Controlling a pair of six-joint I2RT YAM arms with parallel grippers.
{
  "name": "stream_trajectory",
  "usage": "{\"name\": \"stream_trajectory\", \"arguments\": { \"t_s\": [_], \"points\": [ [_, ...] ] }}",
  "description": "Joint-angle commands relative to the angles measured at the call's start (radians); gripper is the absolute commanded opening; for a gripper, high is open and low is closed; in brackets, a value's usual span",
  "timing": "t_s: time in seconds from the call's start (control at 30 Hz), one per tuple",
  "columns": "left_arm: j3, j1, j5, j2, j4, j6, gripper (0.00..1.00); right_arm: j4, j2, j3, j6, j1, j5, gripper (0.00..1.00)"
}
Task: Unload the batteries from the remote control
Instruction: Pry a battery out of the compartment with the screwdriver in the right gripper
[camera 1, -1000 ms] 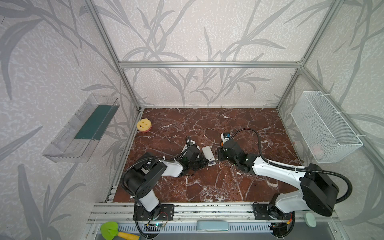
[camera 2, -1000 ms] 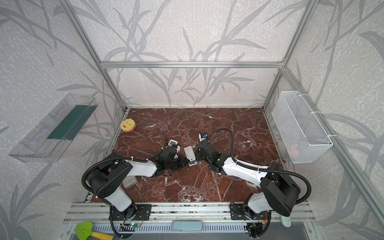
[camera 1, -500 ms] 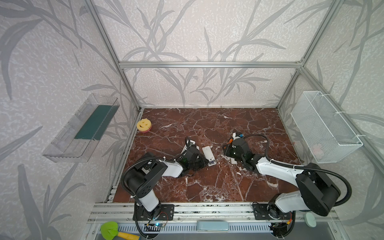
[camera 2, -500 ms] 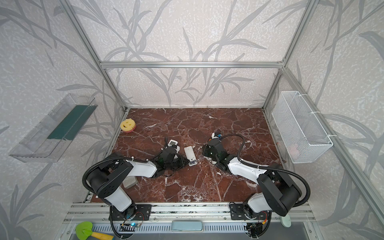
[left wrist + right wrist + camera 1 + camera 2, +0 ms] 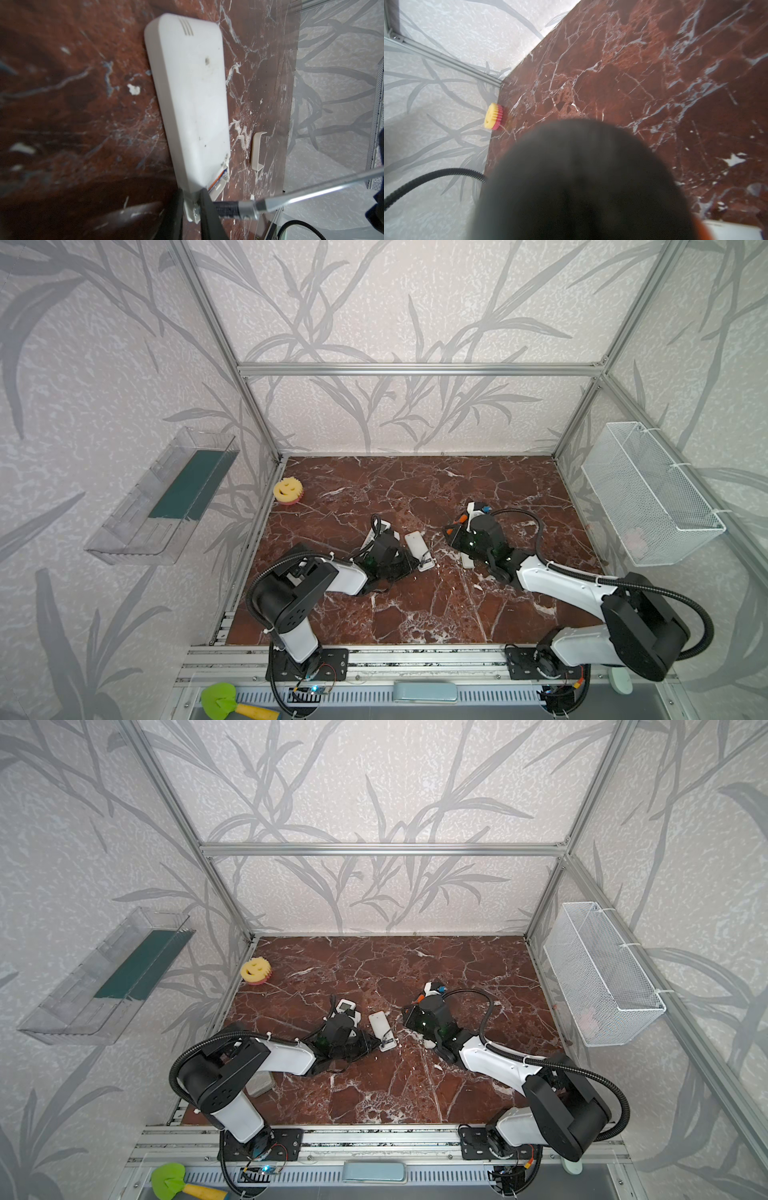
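Fingers (image 5: 207, 209) of the left gripper (image 5: 191, 200) press together on one end of the remote (image 5: 191, 93), which lies face down. The right gripper (image 5: 454, 529), near the remote, pinches a screwdriver (image 5: 311, 191). Its shaft runs to that same end, and the tip is hidden behind a finger. A small white cover (image 5: 257, 153) lies loose just beside the remote. A strip of a battery shows inside the remote. The step looks like prying at the opened compartment. Next, the tip must lever a cell out while the remote is held steady.
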Motion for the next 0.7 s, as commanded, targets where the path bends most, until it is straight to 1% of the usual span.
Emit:
{"name": "stream_trajectory", "arguments": {
  "t_s": [0.0, 0.17, 0.33, 0.53, 0.67],
  "points": [
    [-0.016, -0.015, -0.001, 0.043, -0.063, -0.008, 0.17, -0.029, -0.027, 0.017, -0.008, 0.009, -0.043, 0.0],
    [-0.012, -0.015, -0.001, 0.043, -0.066, -0.007, 0.17, -0.104, -0.077, 0.008, -0.042, 0.009, -0.01, 0.0],
    [-0.008, -0.016, -0.003, 0.044, -0.066, -0.007, 0.17, -0.181, -0.131, 0.017, -0.117, 0.009, 0.054, 0.0],
    [0.005, -0.016, 0.0, 0.045, -0.078, 0.002, 0.17, -0.258, -0.143, 0.037, -0.2, 0.014, 0.09, 0.0],
    [0.02, -0.016, 0.008, 0.032, -0.104, 0.021, 0.17, -0.332, -0.179, 0.038, -0.245, 0.024, 0.111, 0.0]
  ]
}}
